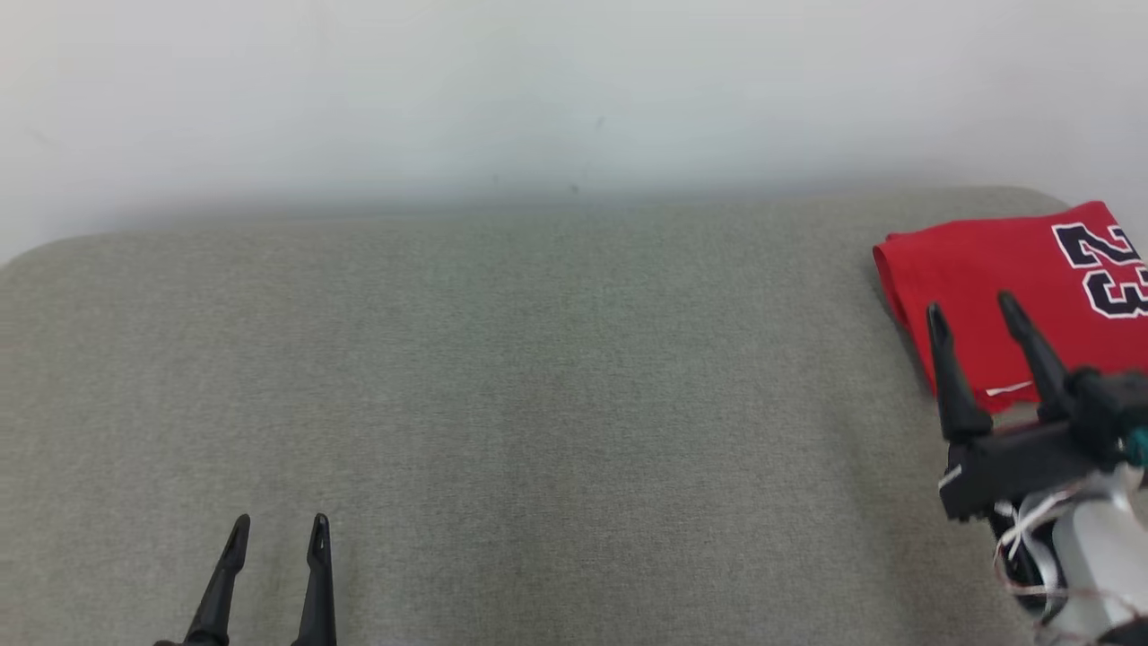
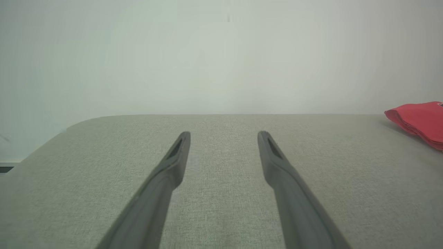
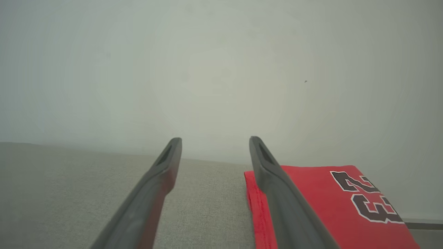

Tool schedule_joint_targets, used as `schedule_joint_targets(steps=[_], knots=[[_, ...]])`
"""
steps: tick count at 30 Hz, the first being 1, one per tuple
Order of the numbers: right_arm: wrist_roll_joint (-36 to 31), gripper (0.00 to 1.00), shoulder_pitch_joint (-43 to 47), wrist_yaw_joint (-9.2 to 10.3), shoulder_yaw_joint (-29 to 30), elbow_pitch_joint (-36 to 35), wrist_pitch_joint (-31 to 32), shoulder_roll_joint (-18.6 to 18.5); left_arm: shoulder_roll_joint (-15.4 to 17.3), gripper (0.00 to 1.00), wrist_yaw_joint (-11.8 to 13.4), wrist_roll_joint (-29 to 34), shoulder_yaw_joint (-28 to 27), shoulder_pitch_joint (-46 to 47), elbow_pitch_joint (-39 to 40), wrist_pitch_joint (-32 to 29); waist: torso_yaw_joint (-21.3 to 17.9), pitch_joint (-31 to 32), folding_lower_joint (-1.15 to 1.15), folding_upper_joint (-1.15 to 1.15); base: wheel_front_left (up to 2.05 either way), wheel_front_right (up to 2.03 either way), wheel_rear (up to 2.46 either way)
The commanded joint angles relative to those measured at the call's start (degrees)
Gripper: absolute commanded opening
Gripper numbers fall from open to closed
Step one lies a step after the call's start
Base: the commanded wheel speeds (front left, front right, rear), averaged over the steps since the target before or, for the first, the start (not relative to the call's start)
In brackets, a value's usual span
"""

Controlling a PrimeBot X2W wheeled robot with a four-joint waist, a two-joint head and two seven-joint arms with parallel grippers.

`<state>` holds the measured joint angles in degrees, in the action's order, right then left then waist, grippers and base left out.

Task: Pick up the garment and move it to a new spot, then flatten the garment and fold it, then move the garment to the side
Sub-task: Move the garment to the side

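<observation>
A grey fabric-covered counter (image 1: pixel 538 377) runs along a pale wall (image 1: pixel 538 90). The garment (image 1: pixel 987 269), folded with its black number 23 (image 1: pixel 1108 269) face up, lies at the counter's far right corner. My right hand (image 1: pixel 971 305) points across its near left edge, fingers parted and holding nothing; they do not touch the cloth. My left hand (image 1: pixel 280 520), also parted and empty, sits at the near left, well apart from the garment.

Grey fabric surface (image 1: pixel 502 377) — folded red garment (image 1: pixel 978 296) at far-right corner.
</observation>
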<state>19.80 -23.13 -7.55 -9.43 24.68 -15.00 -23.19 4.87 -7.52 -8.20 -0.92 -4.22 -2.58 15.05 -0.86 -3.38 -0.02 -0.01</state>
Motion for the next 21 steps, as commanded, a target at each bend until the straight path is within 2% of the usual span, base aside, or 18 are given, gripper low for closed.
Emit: schedule_joint_targets(steps=[1,4,9,15,21], knots=[[-1.52,1.0,3.23,0.13,2.49,-2.69,-0.21,1.49,-0.27,1.0,0.08,-0.25,0.18,-0.62,-0.34,0.14,1.72,1.79,0.02,0.01,0.0,0.0,0.0],[-1.4,1.0,9.99,0.13,8.07,-10.95,-0.21,5.6,-0.48,1.0,0.09,0.01,-0.69,-1.15,-0.16,0.14,2.35,2.54,0.02,0.01,0.0,0.0,0.0],[-6.34,1.0,19.35,0.13,11.62,-19.32,-0.21,10.76,-1.03,1.0,0.09,0.87,-1.41,-1.71,-0.36,0.14,2.64,3.36,0.02,0.01,0.0,0.0,0.0],[-8.86,1.0,25.6,0.13,16.34,-21.8,-0.22,17.35,-1.54,1.0,0.08,1.95,-2.68,-2.66,-1.9,0.14,2.61,4.31,0.02,0.01,0.0,0.0,0.0],[-11.68,1.0,28.16,0.13,13.96,-18.73,-0.22,19.7,-1.82,1.0,0.25,3.0,-3.36,-3.07,-4.92,0.14,2.62,4.79,0.02,0.01,0.0,0.0,0.0]])
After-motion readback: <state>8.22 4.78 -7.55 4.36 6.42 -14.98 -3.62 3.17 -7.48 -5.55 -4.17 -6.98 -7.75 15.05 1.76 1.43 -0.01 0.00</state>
